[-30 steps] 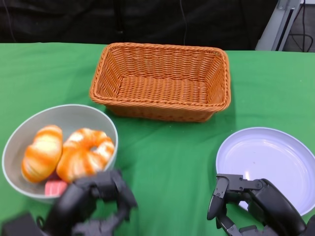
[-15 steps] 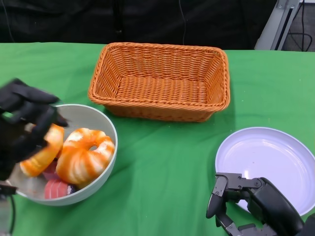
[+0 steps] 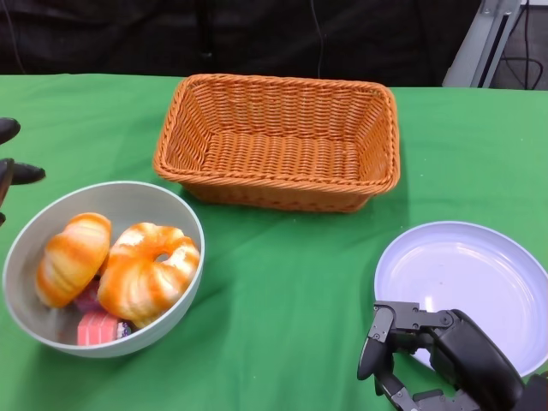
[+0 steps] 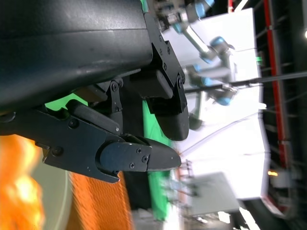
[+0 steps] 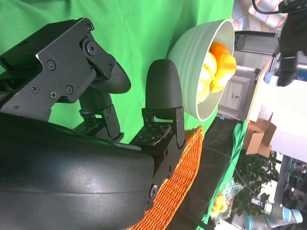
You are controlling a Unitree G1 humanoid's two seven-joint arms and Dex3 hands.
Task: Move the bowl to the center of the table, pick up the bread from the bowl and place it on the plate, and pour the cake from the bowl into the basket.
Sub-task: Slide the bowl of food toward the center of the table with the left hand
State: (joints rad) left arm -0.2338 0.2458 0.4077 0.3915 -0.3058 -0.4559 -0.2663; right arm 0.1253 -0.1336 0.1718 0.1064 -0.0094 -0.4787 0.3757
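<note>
Bowl (image 3: 163,205) near table's left edge; left hand (image 3: 12,167) beside it, right hand (image 3: 428,355) both released, empty.

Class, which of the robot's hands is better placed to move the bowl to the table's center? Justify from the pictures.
Probably the left hand: it hovers open just beyond the bowl, at the table's left. The right hand sits by the plate, far across.

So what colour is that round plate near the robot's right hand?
The round plate is pale lavender-white, empty, seen best in the head view.
</note>
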